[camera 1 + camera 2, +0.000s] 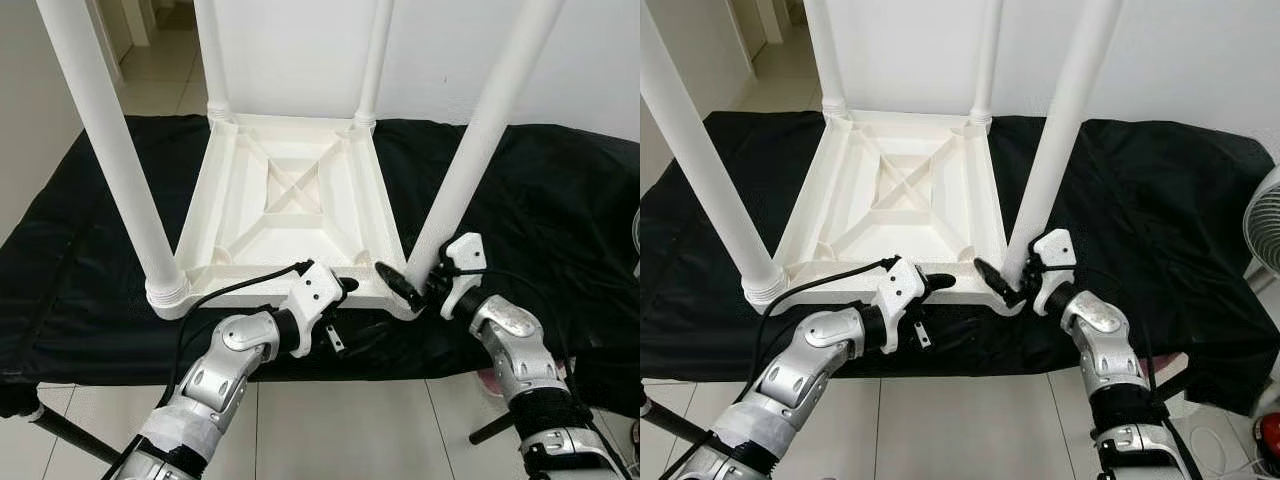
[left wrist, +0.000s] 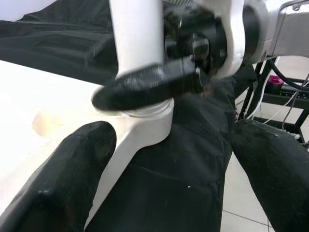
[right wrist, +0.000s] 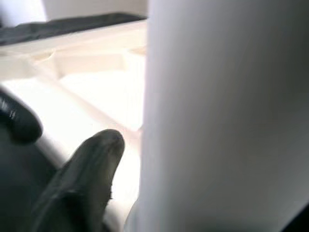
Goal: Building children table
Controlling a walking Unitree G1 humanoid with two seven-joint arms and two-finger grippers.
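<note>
A white plastic children's table [image 1: 290, 190] lies upside down on a black-covered bench, with all its legs standing upward. My right gripper [image 1: 415, 278] is at the foot of the near right leg [image 1: 480, 130]. One finger [image 1: 395, 280] crosses the front of the leg and the other is hidden behind it; the gripper is still open. In the right wrist view the leg [image 3: 227, 116] sits close against one finger [image 3: 87, 174]. My left gripper [image 1: 345, 315] is open at the table's front edge, close to that corner. Its fingers [image 2: 67, 179] are spread wide.
The black cloth [image 1: 560, 200] stretches wide on both sides of the table. A white fan [image 1: 1265, 230] stands at the right edge. A white wall rises behind, and tiled floor [image 1: 340, 430] lies below the bench's front edge.
</note>
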